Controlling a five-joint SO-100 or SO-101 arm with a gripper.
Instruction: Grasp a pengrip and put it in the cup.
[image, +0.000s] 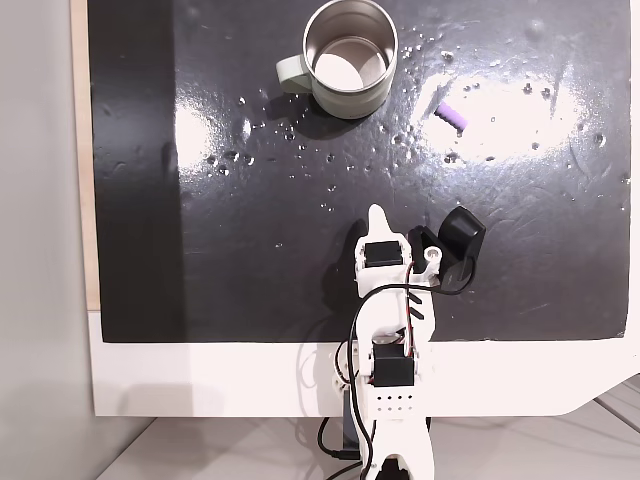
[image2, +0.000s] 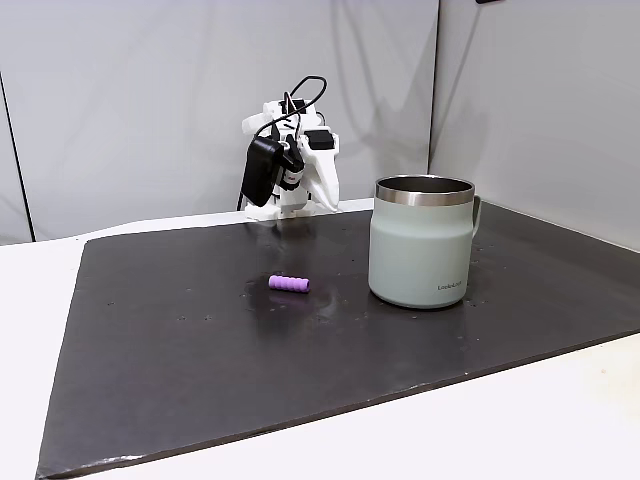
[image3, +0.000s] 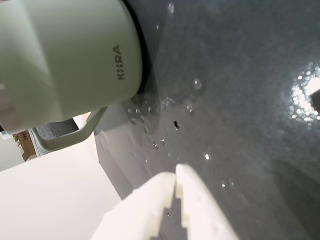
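On the black mat (image: 250, 200), seen from a fixed view looking down, we note from left to right: the cup (image: 345, 58) near the far edge with its small handle turned left, then the purple pengrip (image: 452, 116) lying loose on the mat, well apart from the cup on its right. The arm sits at the near edge, its gripper (image: 376, 212) pointing up the mat, below the gap between the two things and near neither.

In the wrist view the white fingers (image3: 200, 200) lie pressed together at the tips — clenched, holding nothing. The cup's wall shows at upper left there.

Our judgement: the task is at its first step, the reach not yet made. The pengrip is untouched, and the cup's steel inside looks empty from above. The next move calls for parting the fingers, swinging toward the right of the top-down view, and coming down over the small tube — it lies on its side and looks apt to roll if nudged.

Writing: the cup wall in the wrist view reads "KIIRA". In the low fixed view a small mark (image2: 450, 287) sits low on the cup's wall, too small to read. No other labels seen.
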